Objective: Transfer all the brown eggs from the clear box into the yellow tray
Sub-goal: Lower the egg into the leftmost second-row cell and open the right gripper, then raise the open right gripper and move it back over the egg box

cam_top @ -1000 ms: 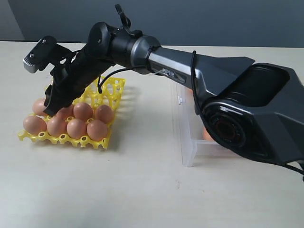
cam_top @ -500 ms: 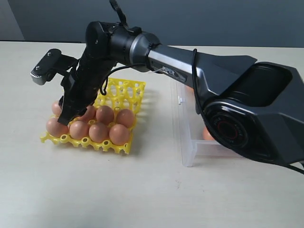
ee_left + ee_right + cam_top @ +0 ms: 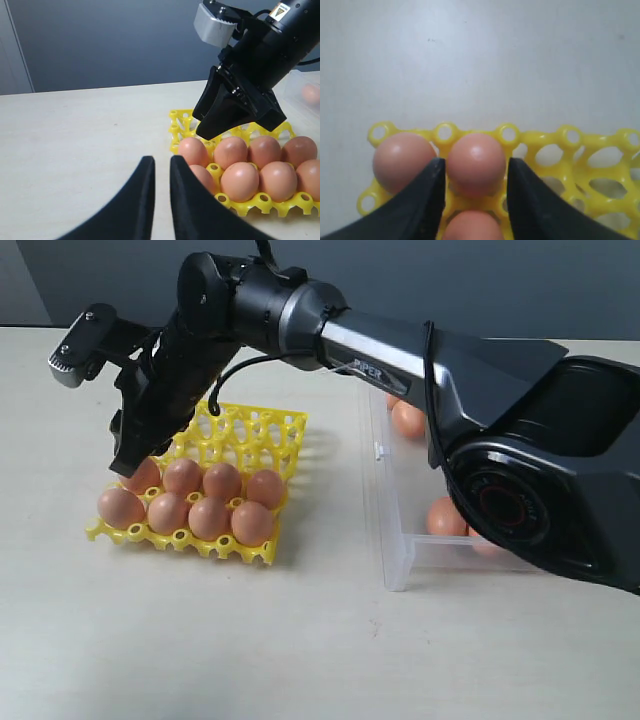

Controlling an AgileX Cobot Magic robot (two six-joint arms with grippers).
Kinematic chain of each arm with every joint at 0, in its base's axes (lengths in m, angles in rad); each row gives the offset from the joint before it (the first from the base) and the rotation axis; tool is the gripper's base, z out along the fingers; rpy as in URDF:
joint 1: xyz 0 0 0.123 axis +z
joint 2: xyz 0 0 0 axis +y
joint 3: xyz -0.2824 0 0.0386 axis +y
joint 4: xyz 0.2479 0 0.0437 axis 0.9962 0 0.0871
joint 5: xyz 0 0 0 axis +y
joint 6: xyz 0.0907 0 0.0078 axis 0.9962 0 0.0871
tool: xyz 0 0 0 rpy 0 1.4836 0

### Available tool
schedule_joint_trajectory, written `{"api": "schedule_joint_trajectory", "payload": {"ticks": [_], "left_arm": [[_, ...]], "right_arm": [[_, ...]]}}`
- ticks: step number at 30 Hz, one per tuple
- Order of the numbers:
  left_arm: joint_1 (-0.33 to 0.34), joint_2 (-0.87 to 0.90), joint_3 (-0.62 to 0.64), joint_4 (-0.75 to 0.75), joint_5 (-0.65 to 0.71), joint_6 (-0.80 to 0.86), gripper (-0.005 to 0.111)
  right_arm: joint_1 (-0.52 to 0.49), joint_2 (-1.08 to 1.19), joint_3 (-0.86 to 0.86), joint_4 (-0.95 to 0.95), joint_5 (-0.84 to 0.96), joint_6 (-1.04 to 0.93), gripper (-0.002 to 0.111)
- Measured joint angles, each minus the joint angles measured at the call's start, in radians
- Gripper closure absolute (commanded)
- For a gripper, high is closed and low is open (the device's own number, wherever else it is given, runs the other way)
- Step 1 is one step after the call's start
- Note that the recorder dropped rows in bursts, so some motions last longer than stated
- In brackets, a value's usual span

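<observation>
The yellow tray (image 3: 255, 430) lies on the table left of centre with several brown eggs (image 3: 209, 518) in its two near rows. My right gripper (image 3: 125, 462) reaches across and hangs just above the far-left egg (image 3: 143, 476) of the back row. In the right wrist view its open fingers (image 3: 475, 161) straddle that egg (image 3: 475, 157), which sits in its cup with a small gap on one side. The clear box (image 3: 395, 540) stands to the right with a few eggs (image 3: 408, 420) showing. My left gripper (image 3: 161, 159) is raised well above the table, its fingers close together and empty.
The right arm's large dark base (image 3: 540, 470) covers much of the clear box. The tray's far rows (image 3: 270, 445) are bare cups. Bare table lies in front of the tray and the box.
The tray slid to the right along with the right gripper, then stayed put. The right gripper still hangs over the tray's left corner, with the egg in its cup.
</observation>
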State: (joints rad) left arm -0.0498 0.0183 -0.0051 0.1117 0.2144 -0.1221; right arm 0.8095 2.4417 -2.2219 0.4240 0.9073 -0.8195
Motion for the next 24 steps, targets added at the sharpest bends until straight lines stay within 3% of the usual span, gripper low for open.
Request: {"api": "schedule_joint_trajectory", "payload": {"ticks": [14, 18, 24], "left_arm": [[0.0, 0.0, 0.0, 0.0, 0.0, 0.0, 0.095], [0.0, 0.0, 0.0, 0.0, 0.0, 0.0, 0.095], [0.0, 0.0, 0.0, 0.0, 0.0, 0.0, 0.095]], "right_arm": [[0.019, 0.019, 0.0, -0.055, -0.077, -0.009, 0.069], [0.019, -0.02, 0.0, -0.197, -0.076, 0.205, 0.069], [0.019, -0.138, 0.0, -0.655, 0.125, 0.663, 0.069]]}}
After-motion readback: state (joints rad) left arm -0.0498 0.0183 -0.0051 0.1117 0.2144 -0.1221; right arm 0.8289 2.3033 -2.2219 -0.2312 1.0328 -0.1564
